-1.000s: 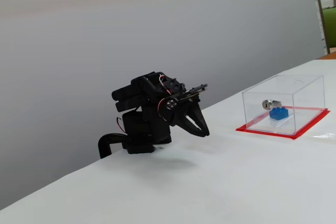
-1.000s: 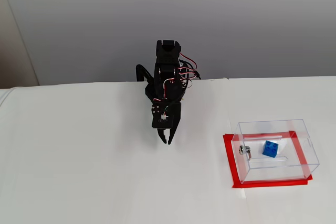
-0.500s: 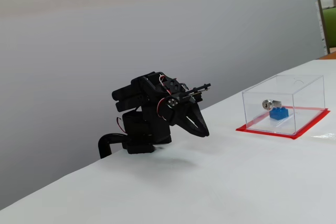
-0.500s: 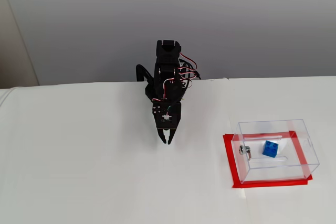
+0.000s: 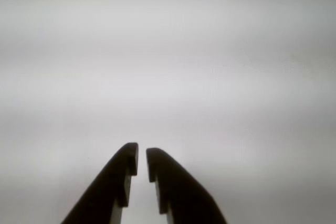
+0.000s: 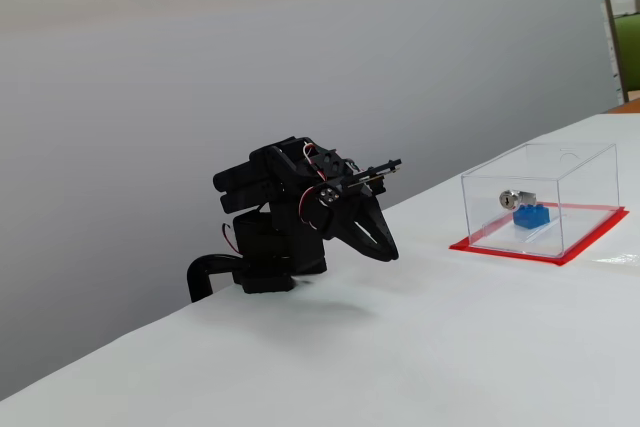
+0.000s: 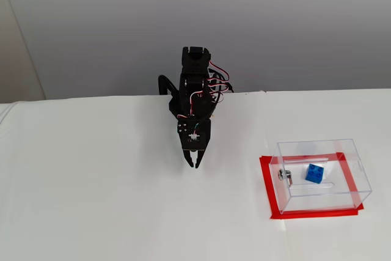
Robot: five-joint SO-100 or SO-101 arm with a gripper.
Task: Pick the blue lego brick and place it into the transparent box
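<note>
Since a second ago the claw (image 7: 195, 165) has turned slightly to square up over the table (image 7: 91, 200), and since half a second ago it is hardly moving. It is hanging just above the white surface with the arm (image 6: 280, 217) folded low, and in the wrist view its two fingers (image 5: 123, 174) are sitting nearly together with only a thin slit between them, gripping nothing. Well off to the right of the claw in the view from above, the clear box (image 7: 321, 175) is standing on its red base, the blue brick (image 7: 315, 173) lying inside near the silver lock (image 7: 285, 175). Bare tabletop is surrounding the claw; the table's back edge and the grey wall (image 7: 275, 22) are sitting just behind the arm.
</note>
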